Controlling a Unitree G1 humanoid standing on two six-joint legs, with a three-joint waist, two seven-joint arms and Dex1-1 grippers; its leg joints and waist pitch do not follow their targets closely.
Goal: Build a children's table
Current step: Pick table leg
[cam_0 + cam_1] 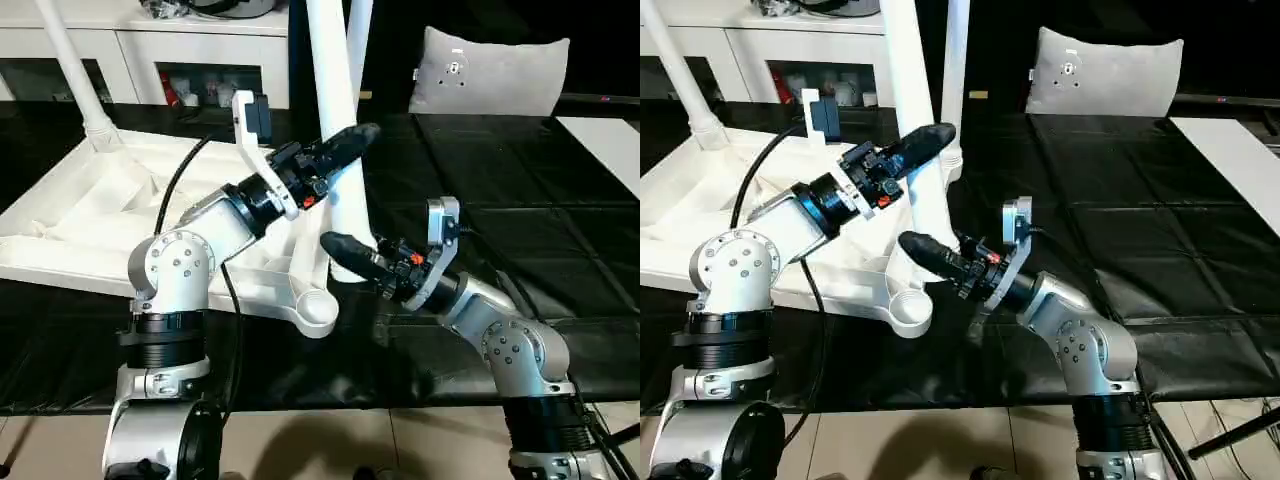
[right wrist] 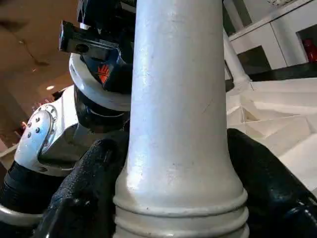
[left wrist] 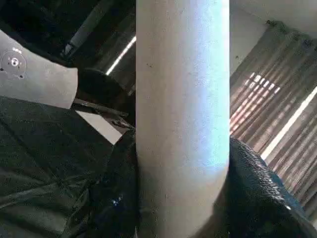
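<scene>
all-white table top [image 1: 90, 215] and legs [image 1: 335, 90]; black mat [image 1: 520, 200]; grey-white cushion [image 1: 490, 70]

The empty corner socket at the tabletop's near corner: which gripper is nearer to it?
Right. The right gripper clamps the upright leg low down, just above the empty corner socket. The left gripper grips the same leg higher up, farther from that socket.

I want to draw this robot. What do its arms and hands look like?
Shiny silver arms with round bolted joints and black ribbed bands. The left gripper and right gripper each have two chunky black fingers, orange marks at the wrists, a white (left) or silver-grey (right) camera bracket, and black cables.
</scene>
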